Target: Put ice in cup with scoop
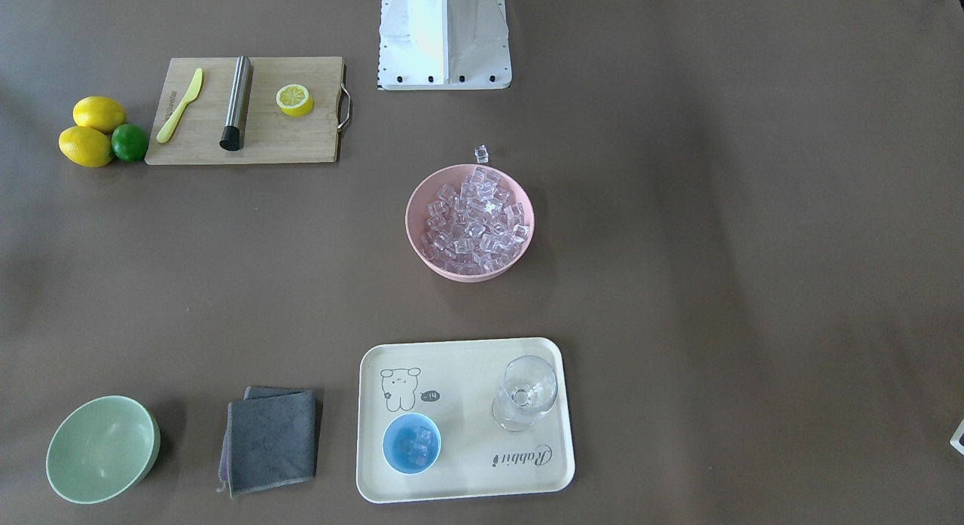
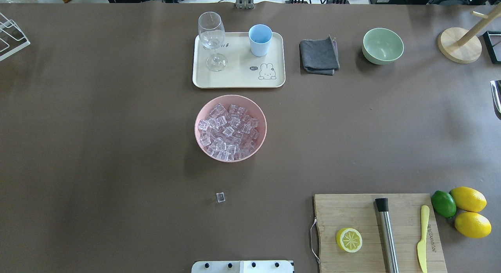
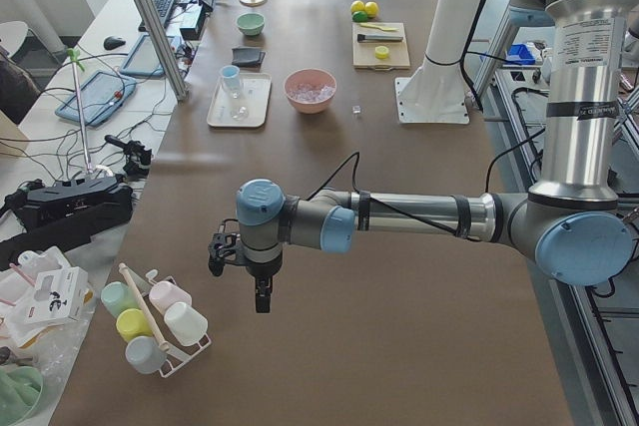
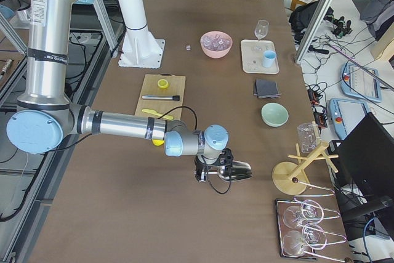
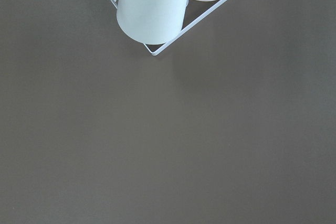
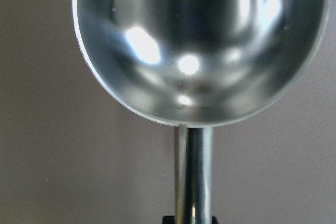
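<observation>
My right gripper (image 4: pixel 225 167) is clamped on the handle of the scoop (image 6: pixel 197 40), which hangs level over the bare table (image 1: pixel 678 284), far to my right of the pink bowl (image 1: pixel 407 216). The trough faces up, shiny and with nothing in it.

My left gripper (image 3: pixel 262 298) points down at the table well off to the bowl's other side, near a wire rack (image 5: pixel 157 51) of upturned cups; I cannot tell how wide its fingers stand.

The ice (image 1: pixel 474 220) fills the pink bowl. One stray cube (image 1: pixel 481 154) lies on the table near the bowl, on my side. Just beyond the bowl sits a cream tray (image 1: pixel 467 465) carrying the cup (image 1: pixel 411 443), which holds a few cubes.
</observation>
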